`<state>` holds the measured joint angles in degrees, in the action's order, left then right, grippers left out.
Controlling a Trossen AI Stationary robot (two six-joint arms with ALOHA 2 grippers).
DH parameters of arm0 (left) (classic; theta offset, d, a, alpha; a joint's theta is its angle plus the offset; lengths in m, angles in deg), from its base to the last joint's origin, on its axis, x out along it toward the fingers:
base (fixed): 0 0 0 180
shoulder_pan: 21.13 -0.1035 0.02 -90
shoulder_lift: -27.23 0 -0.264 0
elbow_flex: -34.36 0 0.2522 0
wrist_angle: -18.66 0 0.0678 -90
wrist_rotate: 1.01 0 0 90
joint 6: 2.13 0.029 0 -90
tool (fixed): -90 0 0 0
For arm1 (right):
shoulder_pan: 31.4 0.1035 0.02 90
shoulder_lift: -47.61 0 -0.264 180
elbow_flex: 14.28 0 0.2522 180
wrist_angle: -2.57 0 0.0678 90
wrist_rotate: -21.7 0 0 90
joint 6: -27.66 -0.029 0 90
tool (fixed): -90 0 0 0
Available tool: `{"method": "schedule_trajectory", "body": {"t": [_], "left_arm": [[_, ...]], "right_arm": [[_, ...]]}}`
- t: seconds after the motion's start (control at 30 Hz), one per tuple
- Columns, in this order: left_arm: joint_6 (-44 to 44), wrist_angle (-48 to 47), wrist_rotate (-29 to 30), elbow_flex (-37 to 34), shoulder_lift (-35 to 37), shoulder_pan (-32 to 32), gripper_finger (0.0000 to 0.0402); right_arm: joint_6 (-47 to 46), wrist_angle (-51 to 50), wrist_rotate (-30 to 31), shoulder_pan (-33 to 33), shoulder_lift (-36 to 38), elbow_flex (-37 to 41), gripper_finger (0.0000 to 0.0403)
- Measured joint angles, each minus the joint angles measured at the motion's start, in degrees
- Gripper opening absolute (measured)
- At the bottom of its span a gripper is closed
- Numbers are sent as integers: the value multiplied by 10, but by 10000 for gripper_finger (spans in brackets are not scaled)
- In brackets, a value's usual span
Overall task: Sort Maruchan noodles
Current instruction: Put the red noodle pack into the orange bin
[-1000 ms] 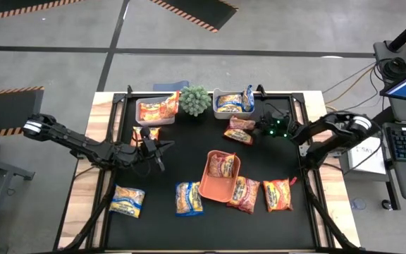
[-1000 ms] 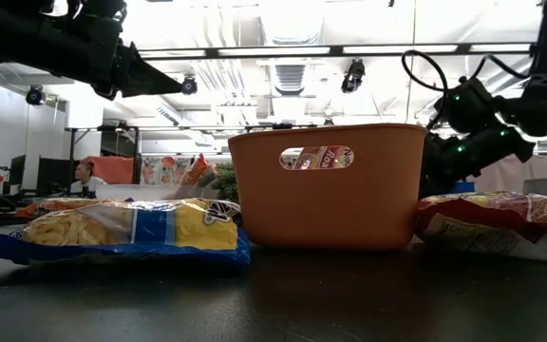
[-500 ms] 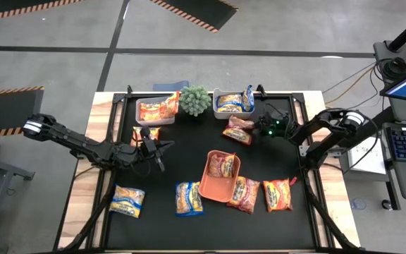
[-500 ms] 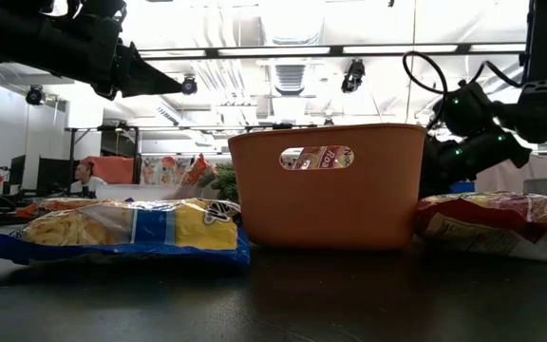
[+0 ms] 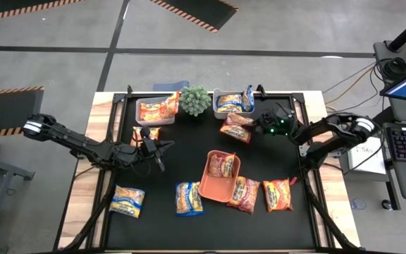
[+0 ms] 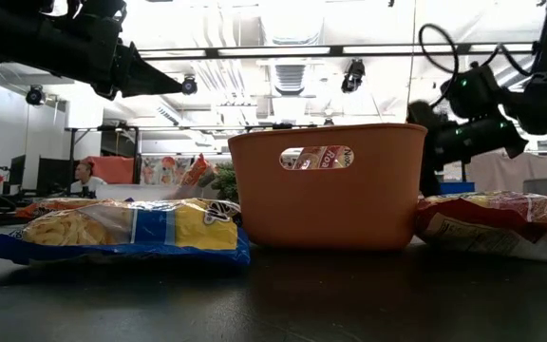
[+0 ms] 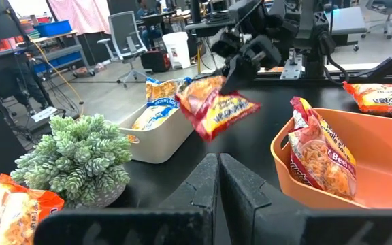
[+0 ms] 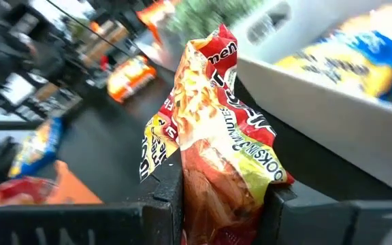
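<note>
I see my left gripper (image 5: 159, 150) waiting over the mat's left side, fingers (image 7: 206, 184) pressed together and empty; further right, my right gripper (image 5: 254, 128) pinches a dark red noodle packet (image 5: 235, 125), lifted off the mat just beside the grey bin (image 5: 232, 111) of yellow-and-blue packets (image 5: 230, 103)

Yellow-and-blue plastic noodle packets (image 5: 127, 201): at least three. Dark red noodle packets (image 5: 236, 126): about four; orange noodle packets (image 5: 277, 195): roughly three. One orange plastic tray (image 5: 211, 188), two grey bins (image 5: 145, 106), one green plant (image 5: 194, 100).
</note>
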<state>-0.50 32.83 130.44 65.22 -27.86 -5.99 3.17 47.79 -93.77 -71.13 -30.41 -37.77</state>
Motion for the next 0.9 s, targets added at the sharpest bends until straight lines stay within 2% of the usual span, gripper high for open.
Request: {"method": "schedule_trajectory", "body": {"t": [0.27,0.37,0.43,0.6,0.73,0.9], "left_arm": [[0,0,0,0,0,0,0],[0,0,0,0,0,0,0],[0,0,0,0,0,0,0],[0,0,0,0,0,0,0],[0,0,0,0,0,0,0],[0,0,0,0,0,0,0]], "right_arm": [[-48,-5,-3,34,113,-1,96],[-54,-60,-3,56,159,-23,96],[-44,-140,-3,74,187,-55,96],[36,-410,18,127,226,-180,96],[92,-606,61,174,225,-296,96],[117,-779,85,229,202,-432,96]]}}
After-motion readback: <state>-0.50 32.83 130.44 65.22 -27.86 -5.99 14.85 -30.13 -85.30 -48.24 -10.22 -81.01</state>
